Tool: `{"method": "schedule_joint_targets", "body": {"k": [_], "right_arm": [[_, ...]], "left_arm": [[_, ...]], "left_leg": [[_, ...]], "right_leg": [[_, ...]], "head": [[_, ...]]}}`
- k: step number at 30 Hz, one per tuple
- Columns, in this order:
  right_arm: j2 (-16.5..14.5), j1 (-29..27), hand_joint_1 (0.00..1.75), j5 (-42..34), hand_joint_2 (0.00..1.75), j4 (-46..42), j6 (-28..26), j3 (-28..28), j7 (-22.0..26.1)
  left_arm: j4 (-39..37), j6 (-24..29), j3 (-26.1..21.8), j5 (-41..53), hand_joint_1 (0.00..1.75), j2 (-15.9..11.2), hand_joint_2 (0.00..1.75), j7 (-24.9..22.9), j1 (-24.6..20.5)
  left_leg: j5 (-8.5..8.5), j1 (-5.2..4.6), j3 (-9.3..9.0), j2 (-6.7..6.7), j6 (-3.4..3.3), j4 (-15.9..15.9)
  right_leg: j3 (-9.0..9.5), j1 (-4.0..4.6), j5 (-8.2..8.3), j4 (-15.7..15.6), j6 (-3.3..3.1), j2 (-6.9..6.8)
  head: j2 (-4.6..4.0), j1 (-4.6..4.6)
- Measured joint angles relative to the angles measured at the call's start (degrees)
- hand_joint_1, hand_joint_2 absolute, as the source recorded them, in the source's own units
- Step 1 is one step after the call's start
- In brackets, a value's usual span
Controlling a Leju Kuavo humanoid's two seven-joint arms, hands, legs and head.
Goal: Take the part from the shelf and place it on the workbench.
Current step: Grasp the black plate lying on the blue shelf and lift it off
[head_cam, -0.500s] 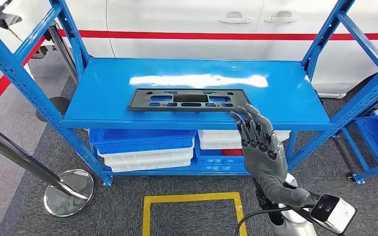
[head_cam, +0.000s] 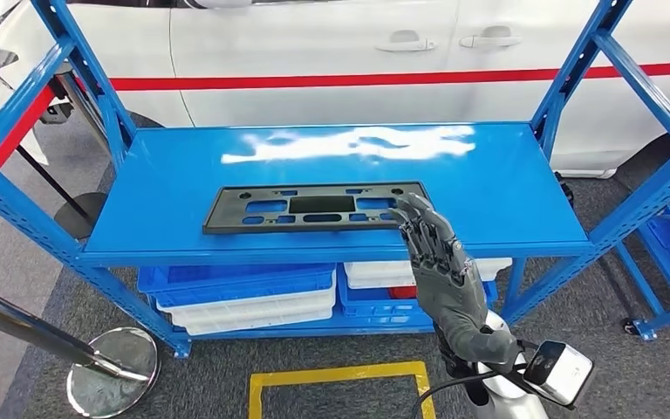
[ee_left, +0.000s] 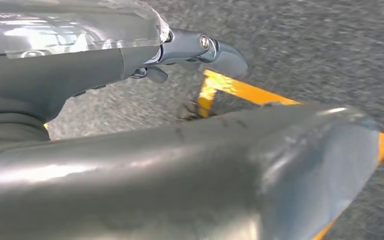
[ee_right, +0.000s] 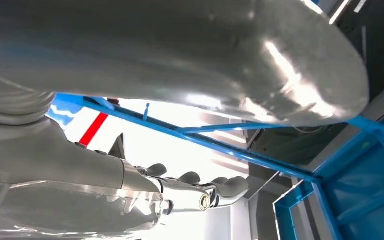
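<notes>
A flat black plastic part (head_cam: 314,207) with several rectangular cut-outs lies lengthways on the blue shelf top (head_cam: 506,175), near its front edge. My right hand (head_cam: 440,266) is raised in front of the shelf with fingers extended and apart, its fingertips (head_cam: 412,209) over the part's right end; contact cannot be judged. It holds nothing. In the right wrist view the right hand (ee_right: 180,192) stretches out against blue shelf beams. In the left wrist view my left hand (ee_left: 195,50) hangs over grey carpet, fingers straight and holding nothing.
Blue shelf uprights (head_cam: 44,201) frame both sides. Blue and white bins (head_cam: 244,297) sit on the lower shelf. A white car (head_cam: 331,52) stands behind a red barrier belt. A chrome stanchion base (head_cam: 113,371) is at lower left, and yellow floor tape (head_cam: 340,375) lies in front.
The whole view has shifted: the shelf sits lower and closer, so the camera moved. My right hand has reached forward until its fingertips overlap the part's right end.
</notes>
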State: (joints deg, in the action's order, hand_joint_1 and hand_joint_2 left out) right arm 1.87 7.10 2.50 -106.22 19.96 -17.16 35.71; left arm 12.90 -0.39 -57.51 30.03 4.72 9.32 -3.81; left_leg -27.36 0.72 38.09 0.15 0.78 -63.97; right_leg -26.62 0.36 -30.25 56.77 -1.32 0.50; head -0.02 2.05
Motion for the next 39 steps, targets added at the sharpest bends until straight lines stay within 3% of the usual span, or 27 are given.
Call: {"method": "schedule_joint_targets", "body": {"k": [2,5,6,8,10,11,12,13,15,17,21,23,25,26,27,28,30,31,32,34,36,37,39], "right_arm": [[0.09,-0.28,0.00,0.05,0.00,0.18,-0.27,-0.22,0.00],[0.27,-0.61,0.00,0.04,0.00,0.27,-0.84,-0.51,0.00],[0.38,-0.66,0.00,0.02,0.00,0.28,-1.07,-0.58,0.00],[0.66,-0.80,0.00,0.07,0.00,0.40,-1.67,-0.67,0.00],[0.98,-0.96,0.00,0.27,0.00,0.83,-2.38,-0.94,0.00],[1.13,-1.07,0.00,0.42,0.00,1.15,-2.70,-1.15,0.00],[1.25,-1.15,0.00,0.56,0.00,1.49,-2.90,-1.37,0.00],[1.34,-1.20,0.00,0.74,0.00,1.81,-3.05,-1.56,0.00],[1.55,-1.30,0.00,1.30,0.00,2.49,-3.28,-1.99,0.00],[1.73,-1.50,0.00,2.04,0.00,3.27,-3.62,-2.49,-0.01],[1.97,-1.87,0.00,4.34,0.00,4.65,-4.97,-3.50,-0.11],[2.03,-1.91,0.00,6.03,0.87,5.68,-6.14,-4.15,-0.19],[2.05,-1.81,0.00,8.12,1.75,7.23,-7.48,-4.91,-0.30],[2.05,-1.69,0.00,9.67,1.75,8.18,-8.46,-5.38,-0.38],[2.05,-1.47,0.00,11.41,1.75,9.13,-9.61,-5.88,-0.45],[2.05,-1.10,0.00,13.33,1.75,10.04,-11.03,-6.43,-0.52],[2.02,0.36,0.00,18.95,1.75,11.96,-16.09,-7.74,-1.14],[1.96,1.46,0.00,23.29,1.75,13.07,-20.22,-8.62,-1.99],[1.86,2.65,0.00,28.77,1.75,14.29,-25.11,-9.75,-3.21],[1.57,4.87,0.00,39.50,1.75,16.64,-33.13,-12.41,-5.84],[1.25,6.41,0.00,45.35,1.75,18.53,-36.40,-14.76,-7.55],[1.14,7.05,0.00,46.57,1.75,19.30,-37.09,-15.55,-8.05],[1.03,8.19,0.00,48.64,1.75,20.89,-38.57,-16.69,-9.13]], "left_arm": [[-0.04,0.02,0.01,0.18,0.00,-0.01,0.00,0.07,0.08],[-0.07,0.09,0.02,0.36,0.00,-0.02,0.00,0.14,-0.01],[-0.07,0.10,0.02,0.41,0.00,-0.05,0.00,0.15,0.01],[-0.07,0.27,0.03,0.66,0.00,-0.14,0.00,0.19,-0.05],[-0.07,0.64,0.04,0.97,0.00,-0.24,0.00,0.21,-0.14],[-0.07,0.87,0.04,1.06,0.00,-0.26,0.00,0.15,-0.16],[-0.07,1.16,0.04,1.11,0.00,-0.28,0.00,-0.02,-0.17],[-0.07,1.48,0.05,1.20,0.00,-0.28,0.00,-0.22,-0.16],[-0.11,2.14,0.08,1.51,0.00,-0.20,0.00,-0.71,-0.13],[-0.19,2.52,0.11,1.77,0.00,-0.09,0.00,-0.93,-0.14],[-0.22,2.65,0.15,2.10,0.00,-0.04,0.00,-0.90,-0.07],[-0.23,2.66,0.16,2.23,0.00,-0.03,0.00,-0.88,-0.16],[-0.24,2.69,0.18,2.31,0.00,-0.01,0.00,-0.89,-0.16],[-0.24,2.73,0.19,2.37,0.00,0.00,0.00,-0.88,-0.09],[-0.24,2.76,0.20,2.41,0.00,0.00,0.00,-0.87,-0.02],[-0.24,2.78,0.20,2.45,0.00,0.00,0.00,-0.85,0.02],[-0.24,2.80,0.20,2.62,0.00,0.00,0.00,-0.72,-0.02],[-0.24,2.79,0.20,2.75,0.00,0.00,0.00,-0.62,-0.12],[-0.24,2.77,0.20,2.93,0.00,0.01,0.00,-0.53,-0.22],[-0.24,2.68,0.21,3.29,0.00,0.02,0.00,-0.45,-0.35],[-0.24,2.53,0.22,3.50,0.00,0.13,0.00,-0.45,-0.38],[-0.24,2.48,0.22,3.54,0.00,0.19,0.00,-0.45,-0.42],[-0.24,2.43,0.22,3.55,0.00,0.24,0.00,-0.45,-0.46]], "left_leg": [[4.24,-0.25,-0.41,0.07,-0.85,4.11],[4.14,-0.45,-1.31,-0.02,-2.36,4.94],[3.78,-0.39,-2.02,-0.05,-2.69,5.19],[2.90,-0.26,-3.53,-0.09,-3.09,5.62],[1.92,-0.27,-4.82,-0.17,-3.17,5.73],[1.39,-0.27,-5.51,-0.24,-3.15,5.73],[0.79,-0.28,-6.28,-0.31,-3.12,5.74],[0.17,-0.28,-7.13,-0.37,-3.06,5.75],[-1.03,-0.29,-8.55,-0.46,-2.76,5.78],[-1.87,-0.36,-9.15,-0.62,-2.14,5.95],[-2.49,-0.47,-9.61,-0.61,-0.89,4.86],[-4.92,-0.38,-7.50,-0.52,-0.56,0.38],[-8.18,-0.29,-3.36,-0.52,-0.18,-6.67],[-8.89,-0.26,-1.65,-0.52,-0.04,-8.98],[-8.50,-0.25,-0.74,-0.52,0.03,-9.53],[-6.77,-0.24,-0.94,-0.51,-0.01,-7.77],[-1.81,-0.29,-3.51,-0.48,-0.38,-0.16],[-0.45,-0.39,-4.69,-0.44,-0.64,3.23],[0.37,-0.50,-5.42,-0.42,-0.96,5.28],[0.56,-0.68,-5.66,-0.43,-1.60,6.08],[1.53,-0.36,-5.89,-0.42,-2.22,6.45],[1.76,-0.20,-5.95,-0.40,-2.49,6.67],[1.95,-0.11,-5.99,-0.39,-2.77,6.88]], "right_leg": [[0.77,0.02,-1.25,0.18,0.68,0.09],[0.49,-0.08,-1.10,1.82,1.78,0.14],[-0.55,-0.14,-0.82,3.97,2.09,0.07],[-4.73,-0.37,-1.78,10.60,2.65,-0.09],[-9.74,-0.58,-5.06,16.27,2.97,-0.15],[-11.51,-0.63,-6.23,17.29,2.99,-0.16],[-12.47,-0.63,-6.18,16.70,2.88,-0.17],[-12.60,-0.61,-4.50,14.44,2.70,-0.18],[-11.49,-0.36,2.35,7.19,2.11,-0.21],[-10.77,0.05,6.83,2.55,1.46,-0.24],[-9.57,-0.05,7.27,0.96,0.31,-0.09],[-8.66,-0.19,6.97,0.44,-0.24,-0.17],[-8.35,-0.02,6.58,0.41,-0.67,-0.21],[-8.24,0.07,6.42,0.43,-0.77,-0.17],[-8.10,0.14,6.27,0.46,-0.81,-0.10],[-7.87,0.17,6.10,0.49,-0.78,-0.01],[-7.30,0.20,5.75,0.60,-0.55,0.11],[-7.17,0.25,5.63,0.70,-0.37,0.17],[-7.17,0.30,5.53,0.79,-0.12,0.20],[-7.29,0.38,5.48,0.86,0.43,0.27],[-7.40,0.42,4.94,1.37,1.01,0.19],[-7.96,0.37,3.95,2.72,1.31,0.14],[-10.82,0.06,0.36,9.02,1.88,0.05]], "head": [[0.00,0.01],[0.00,0.01],[0.00,0.00],[0.00,0.00],[0.00,0.00],[0.00,0.00],[0.00,-0.01],[0.00,0.00],[0.00,-0.01],[0.00,0.00],[0.00,0.04],[0.00,0.04],[0.00,0.04],[0.00,0.04],[0.00,0.05],[0.00,0.05],[0.00,0.04],[0.00,0.04],[0.00,0.04],[0.00,0.04],[0.00,0.04],[0.00,0.04],[0.00,0.03]]}}
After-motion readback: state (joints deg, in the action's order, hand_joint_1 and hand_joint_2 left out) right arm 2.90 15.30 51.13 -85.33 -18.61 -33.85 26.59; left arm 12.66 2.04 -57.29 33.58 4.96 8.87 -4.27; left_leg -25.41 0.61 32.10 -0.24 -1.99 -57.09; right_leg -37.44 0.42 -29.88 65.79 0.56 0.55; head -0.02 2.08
